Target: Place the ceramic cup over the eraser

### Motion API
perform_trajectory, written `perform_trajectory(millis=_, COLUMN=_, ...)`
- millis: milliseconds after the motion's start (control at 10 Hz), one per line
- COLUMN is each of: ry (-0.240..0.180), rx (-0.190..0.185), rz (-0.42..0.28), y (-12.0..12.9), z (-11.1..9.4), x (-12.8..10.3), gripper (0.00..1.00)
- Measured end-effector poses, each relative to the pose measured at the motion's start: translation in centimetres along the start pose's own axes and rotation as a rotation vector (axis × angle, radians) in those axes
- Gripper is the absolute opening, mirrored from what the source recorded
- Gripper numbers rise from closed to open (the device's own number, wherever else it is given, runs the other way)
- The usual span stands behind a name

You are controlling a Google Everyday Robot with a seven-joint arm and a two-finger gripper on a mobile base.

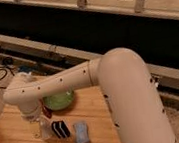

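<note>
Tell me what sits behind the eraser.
The green bowl sits behind the eraser, its far part covered by the arm. The gripper hangs beside the ceramic cup, next to the eraser.

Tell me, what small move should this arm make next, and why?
Probably ease the pincer down a touch until it straddles the cup, then close. The pincer hangs open right at the cup, which stands on the table just left of the eraser. Nothing looks gripped yet, so a grip must come before any lifting.
</note>
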Motion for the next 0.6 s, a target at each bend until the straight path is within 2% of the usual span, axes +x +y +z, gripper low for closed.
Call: perform_trajectory(millis=600, ry=-0.04, rx=-0.024, rz=0.013, y=-0.9, z=1.5, x=-0.1, gripper=0.76)
